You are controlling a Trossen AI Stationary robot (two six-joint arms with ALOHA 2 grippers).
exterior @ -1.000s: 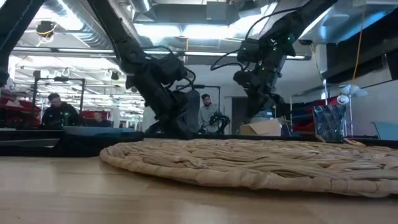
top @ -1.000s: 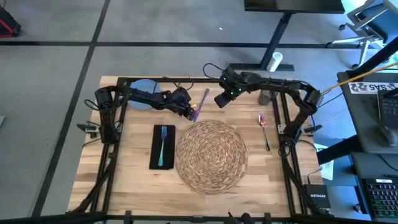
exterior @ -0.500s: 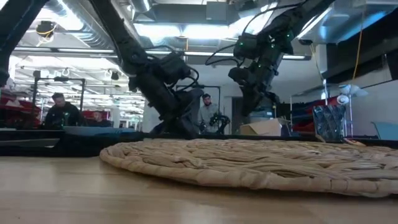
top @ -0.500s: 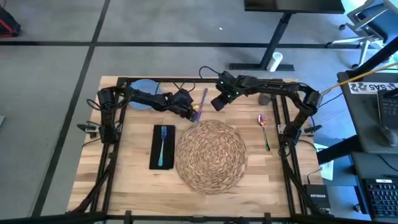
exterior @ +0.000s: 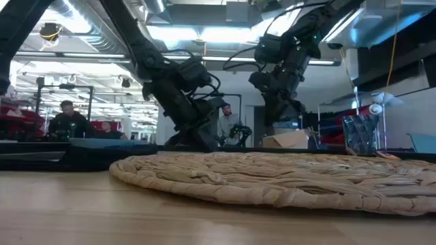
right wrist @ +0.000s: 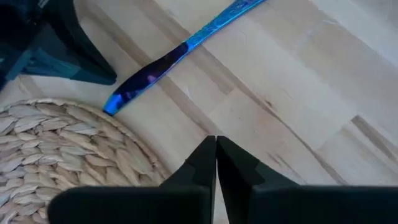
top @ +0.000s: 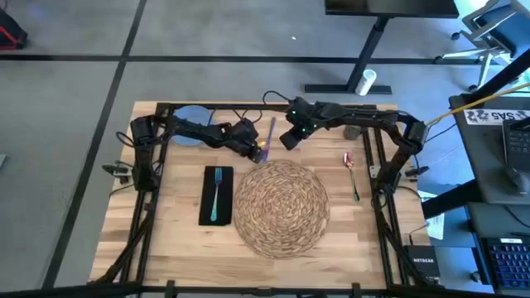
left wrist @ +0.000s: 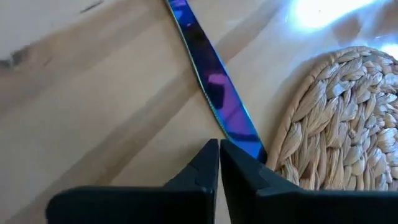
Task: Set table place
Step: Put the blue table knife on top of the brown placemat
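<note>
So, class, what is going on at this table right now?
A two-armed robot is laying a place setting. The left gripper, shut, sits at the knife by the woven placemat. The right gripper, also shut, hovers just beyond it. The fork lies on the black napkin; the blue plate waits behind the left arm.

Glossy iridescent metal knife (left wrist: pixel 214 93) (blue-purple sheen), rough woven straw placemat (top: pixel 281 207), smooth wooden table (top: pixel 182 248).

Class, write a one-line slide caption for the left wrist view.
Left end effector, fingers shut, at the tip of an iridescent knife lying on the table beside the woven placemat.
</note>
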